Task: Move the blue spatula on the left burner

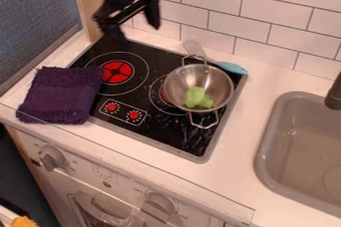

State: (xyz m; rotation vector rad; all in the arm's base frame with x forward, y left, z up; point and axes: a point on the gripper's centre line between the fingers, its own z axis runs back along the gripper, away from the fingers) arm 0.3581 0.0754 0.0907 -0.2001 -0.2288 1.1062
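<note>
Needing the whole move, the blue-handled slotted spatula (233, 67) lies right of the released black two-finger hand (136, 31), off the round red left burner (118, 71) below that hand

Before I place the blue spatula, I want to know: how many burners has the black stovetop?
2. The left burner is partly covered by the purple cloth; the right burner is partly hidden by the silver metal pot.

From my side I log white brick-pattern tiles (273, 9) along the top, a grey-blue panel (33, 17) edged by a wooden strip (85, 7) upper left, pale counter (266, 81) mid-frame, grey sink (265, 146) right, and white oven front (86, 164) lower left.
</note>
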